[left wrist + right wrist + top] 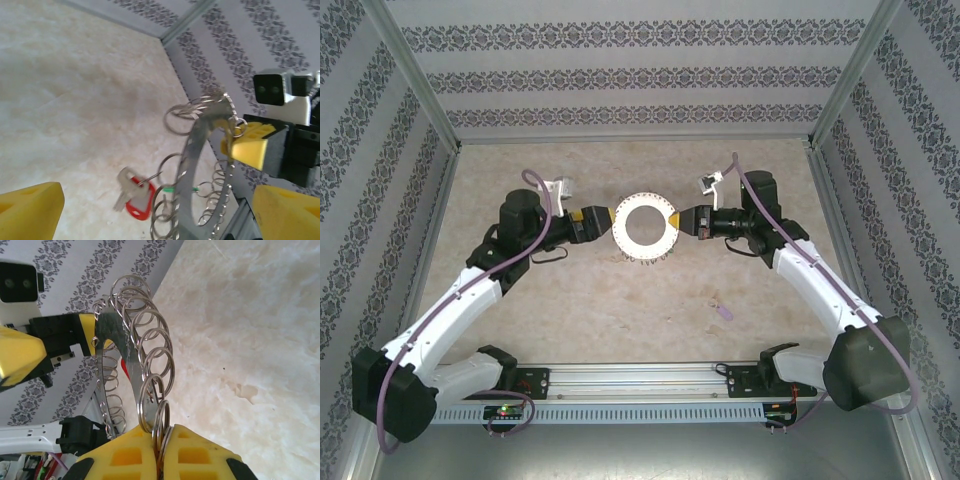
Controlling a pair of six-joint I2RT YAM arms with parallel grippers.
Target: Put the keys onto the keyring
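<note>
Left gripper [607,221], just left of the keyring [645,200], has its fingers spread wide, gripping nothing; the keyring sits between both grippers, a red-tagged key [139,202] threaded on one wire loop [150,178]; right gripper [679,221] pinches the keyring's right rim tight; a lilac-tagged key [722,311] lies on open table [570,300], nearer than the keyring and to its right.
</note>
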